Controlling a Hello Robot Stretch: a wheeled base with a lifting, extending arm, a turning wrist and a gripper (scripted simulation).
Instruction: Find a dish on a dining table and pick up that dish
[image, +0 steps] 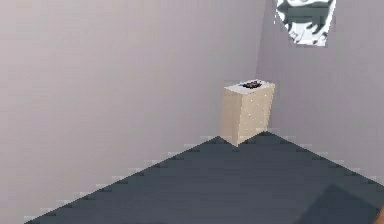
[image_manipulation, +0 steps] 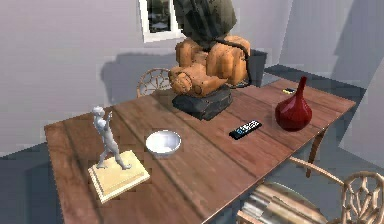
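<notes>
So, dish spotted; pickup not done yet
It's a white bowl on the dining table, between a statuette and a remote; gripper's state can't be told; reach and grab likely left.

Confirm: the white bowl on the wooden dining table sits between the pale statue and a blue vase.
No: the arm side view shows a dark red narrow-necked vase. The shallow white bowl sits on the brown wooden dining table between it and the pale figurine statue.
</notes>
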